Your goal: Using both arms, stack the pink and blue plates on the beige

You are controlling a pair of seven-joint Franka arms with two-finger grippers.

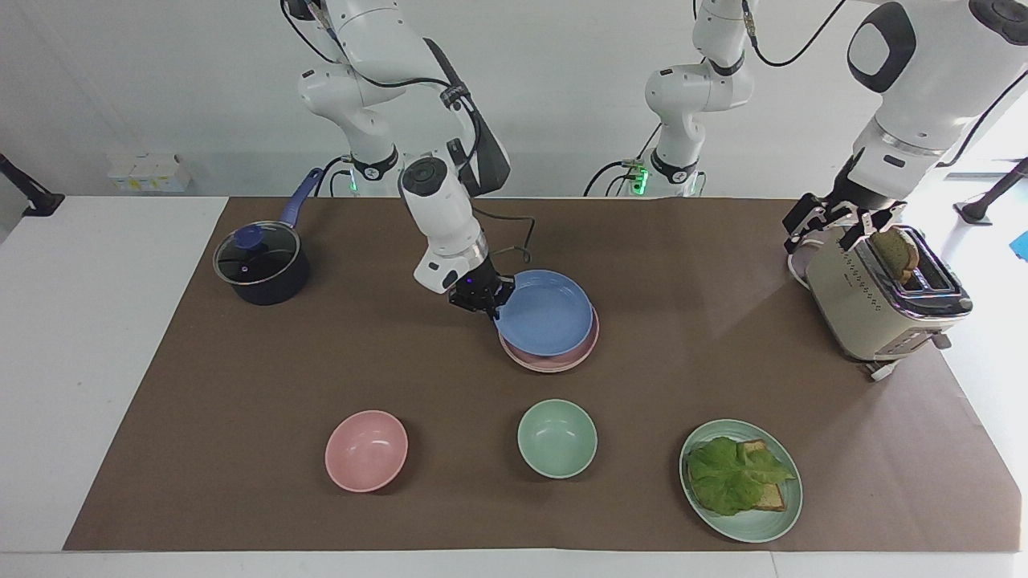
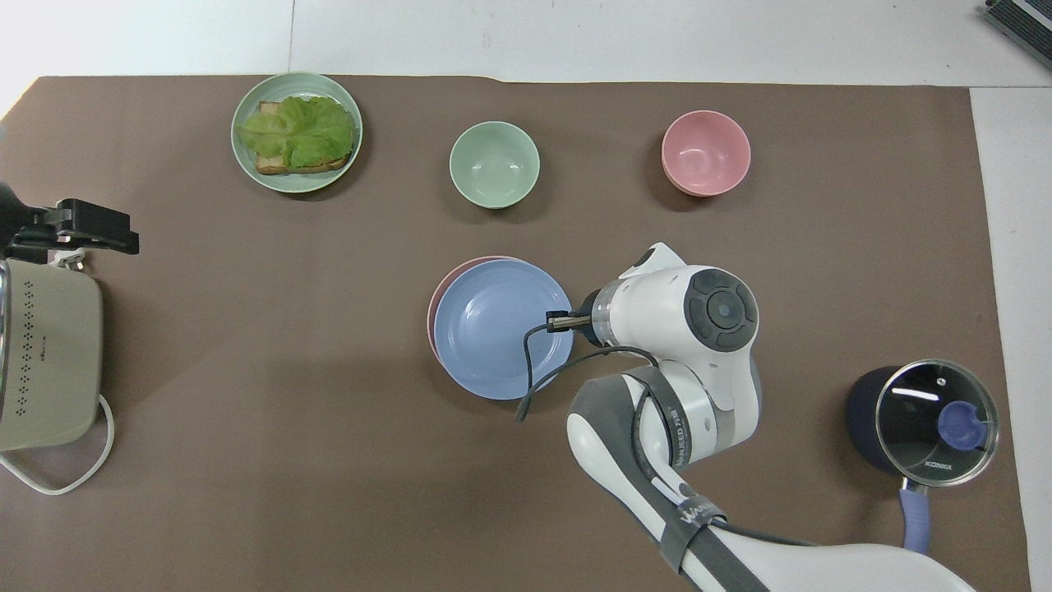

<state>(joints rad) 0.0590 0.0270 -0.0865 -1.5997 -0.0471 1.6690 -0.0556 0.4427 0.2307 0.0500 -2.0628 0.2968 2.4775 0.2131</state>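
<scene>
The blue plate (image 1: 544, 312) is gripped by its rim in the closed right gripper (image 1: 484, 301) and is held just above the pink plate (image 1: 554, 357), which lies directly beneath it. Well off toward the left arm's end, the left gripper (image 1: 835, 222) is held spread wide over the toaster (image 1: 875, 309).

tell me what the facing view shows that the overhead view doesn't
Facing view only: toast standing in the toaster.
Overhead view only: the toaster's white cord looping on the table.
Both: blue plate nearly centred over the pink plate, pink bowl, green bowl, lettuce plate, lidded pot.
</scene>
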